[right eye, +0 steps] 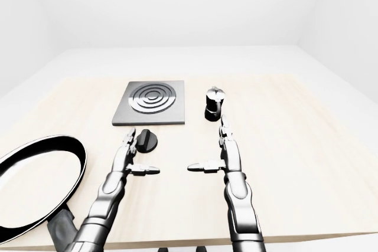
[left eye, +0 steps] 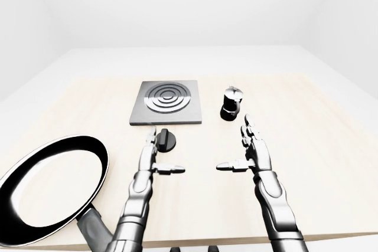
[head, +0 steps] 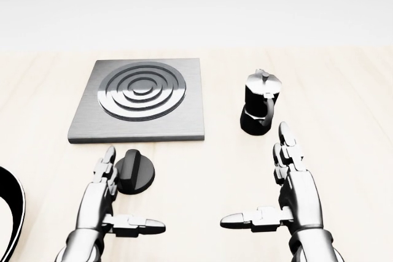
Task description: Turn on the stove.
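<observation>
Approach stage. The stove [head: 141, 99], a square steel plate with a ringed burner, lies on the table [head: 344, 90]; its black knob [head: 135, 172] sits just below the plate's lower edge in the head view. The left hand [head: 101, 197] is beside the knob on its left, fingers straight and spread, thumb out to the right, holding nothing; whether its fingertips touch the knob cannot be told. The right hand [head: 295, 191] hovers well apart, equally open and empty, below the moka pot [head: 259, 110]. A pan [left eye: 50, 187] rests at the left-eye view's lower left. The knob is not yet gripped; grasping and turning it remain.
</observation>
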